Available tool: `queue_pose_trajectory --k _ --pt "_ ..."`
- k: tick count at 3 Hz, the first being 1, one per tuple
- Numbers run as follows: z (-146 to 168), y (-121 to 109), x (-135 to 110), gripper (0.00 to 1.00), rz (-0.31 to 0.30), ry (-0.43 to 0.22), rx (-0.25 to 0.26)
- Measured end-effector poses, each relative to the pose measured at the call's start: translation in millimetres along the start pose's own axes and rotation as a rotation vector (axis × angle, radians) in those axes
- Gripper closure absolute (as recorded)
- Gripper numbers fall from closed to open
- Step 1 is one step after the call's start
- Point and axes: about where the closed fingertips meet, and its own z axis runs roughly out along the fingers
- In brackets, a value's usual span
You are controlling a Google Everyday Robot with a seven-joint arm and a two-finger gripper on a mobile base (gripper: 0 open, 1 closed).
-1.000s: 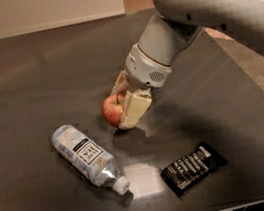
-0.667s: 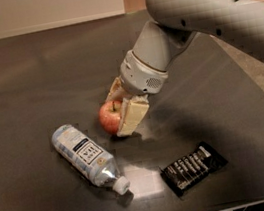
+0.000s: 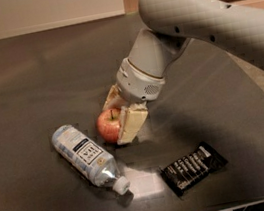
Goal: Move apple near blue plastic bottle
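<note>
counter (image 3: 27,85): dark grey, smooth, glossy, mirroring lamp glare
apple (image 3: 106,126): red-yellow skin, soft waxy sheen
blue plastic bottle (image 3: 82,154): clear shiny plastic; pale paper-like label (image 3: 85,151); white matt cap (image 3: 121,185)
snack wrapper (image 3: 193,166): black glossy film, crinkled
arm (image 3: 196,10): grey satin shell
end effector (image 3: 118,123), low over the counter beside the bottle: cream matt fingers (image 3: 131,123) opening around the apple

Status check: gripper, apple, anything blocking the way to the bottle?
Gripper opening around apple, low at the table. Blue plastic bottle lies close beside, small gap. Black wrapper apart, not in the way.
</note>
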Motion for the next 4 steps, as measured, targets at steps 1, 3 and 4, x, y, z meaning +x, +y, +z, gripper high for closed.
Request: queue_pose_trajectory --k 1,3,4 --pt "4.0 1.9 -0.1 0.59 -0.015 0.007 -0.011" --pt "6.4 2.9 -0.4 0.12 -0.021 0.011 -0.015" --pt "6.5 3.3 -1.5 0.0 -0.023 0.012 -0.015"
